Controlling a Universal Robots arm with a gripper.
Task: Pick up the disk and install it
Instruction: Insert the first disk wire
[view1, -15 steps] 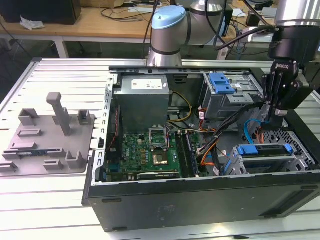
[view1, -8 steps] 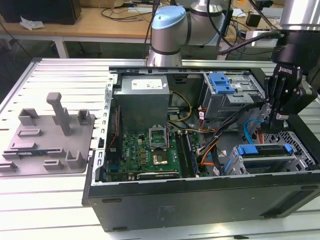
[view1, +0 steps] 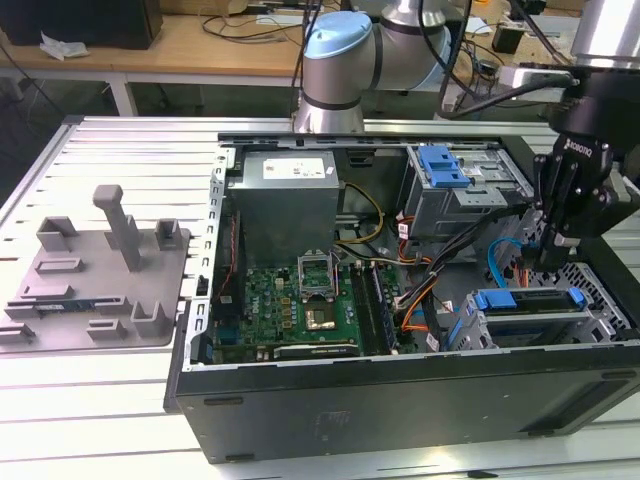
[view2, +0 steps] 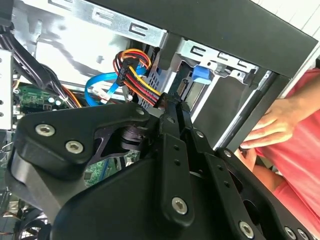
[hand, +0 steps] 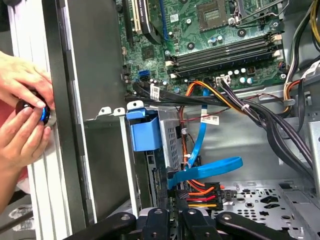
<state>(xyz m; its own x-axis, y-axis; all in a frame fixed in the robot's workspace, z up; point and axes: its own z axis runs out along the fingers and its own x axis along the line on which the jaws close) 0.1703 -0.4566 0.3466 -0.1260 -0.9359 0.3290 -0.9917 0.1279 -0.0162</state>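
Nearest is the black steel computer case (view1: 400, 400), with a person's hand (hand: 20, 80) just outside its wall. Behind that wall, at the exterior view's right, the flat silver-metal disk (view1: 530, 318) sits in the lower bay, framed by its blue plastic bracket (view1: 495, 299). The black gripper (view1: 553, 262) hangs over the disk's far edge with its fingers closed on the connector of the red-yellow-black wire bundle (hand: 200, 195). Cables crowd close around it, and the grey drive cage (view1: 465, 195) stands farther back.

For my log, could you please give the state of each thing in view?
Black metal computer case: open, side panel off.
Silver hard drive in blue plastic bracket: sitting in the lower bay.
Black gripper: down inside the case, at the drive bay.
Red-yellow-black power cable: connector at the gripper.
Person's hands: around a round black object.
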